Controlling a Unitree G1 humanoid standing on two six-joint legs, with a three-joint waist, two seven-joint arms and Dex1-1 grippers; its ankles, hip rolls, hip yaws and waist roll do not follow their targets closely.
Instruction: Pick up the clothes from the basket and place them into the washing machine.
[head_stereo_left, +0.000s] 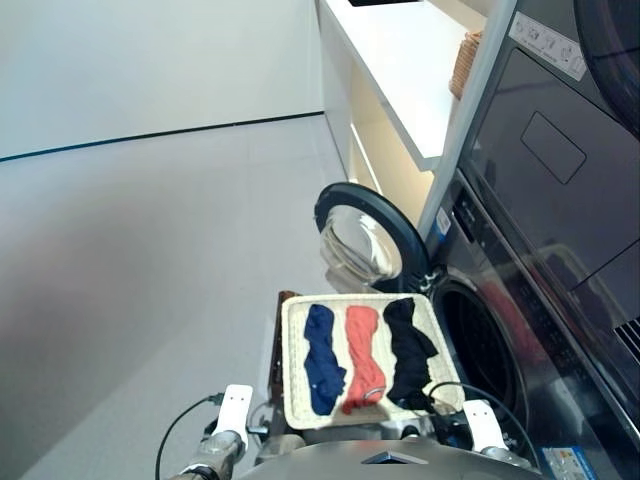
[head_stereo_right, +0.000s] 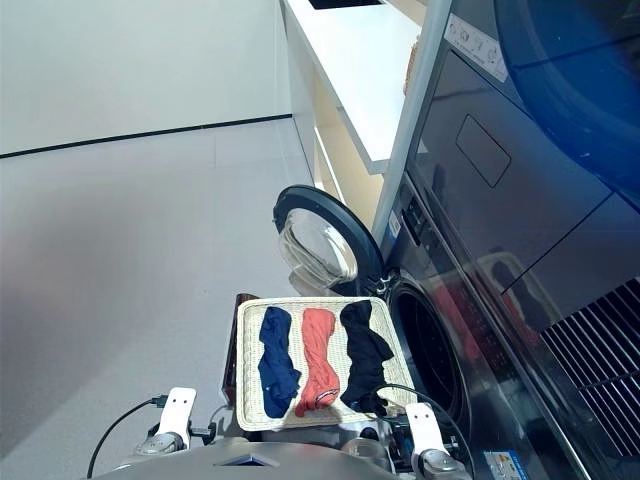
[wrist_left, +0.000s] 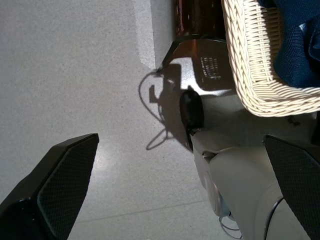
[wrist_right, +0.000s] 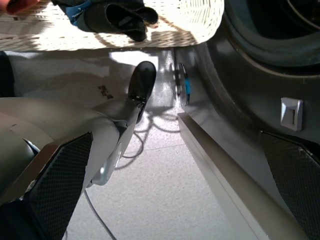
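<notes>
Cream-white woven basket (head_stereo_left: 295, 345) sits low in the head view, just in front of the robot, raised on a dark stand. Three garments lie in it side by side, each stretched lengthwise away from the robot: navy blue garment (head_stereo_left: 321, 358) on the left, coral red garment (head_stereo_left: 362, 356) in the middle, black garment (head_stereo_left: 409, 351) on the right. They lie close together w/ narrow strips of weave showing between them. Near end of the black one stops just inside the basket's near rim.

Dark grey washing machine (head_stereo_left: 520, 330) stands to the right of the basket, its round drum opening (head_stereo_left: 480, 345) dark inside and just beside the basket's right edge. Round porthole door (head_stereo_left: 362, 235) is swung wide open, standing beyond the basket's far edge, glass facing the robot. Above the machine is a dark glossy appliance (head_stereo_left: 560, 150) w/ a rectangular panel. White counter (head_stereo_left: 400, 60) runs away behind, a small tan wicker basket (head_stereo_left: 465, 62) on it. Floor (head_stereo_left: 140, 260) is pale grey.

Left gripper (wrist_left: 180, 190) hangs low beside the basket's near left corner, over the floor; fingers spread wide apart, nothing between them. Right gripper (wrist_right: 175, 190) hangs low between the basket's near right corner and the machine's front, below the drum opening; fingers also spread wide, holding nothing. Neither touches any cloth
</notes>
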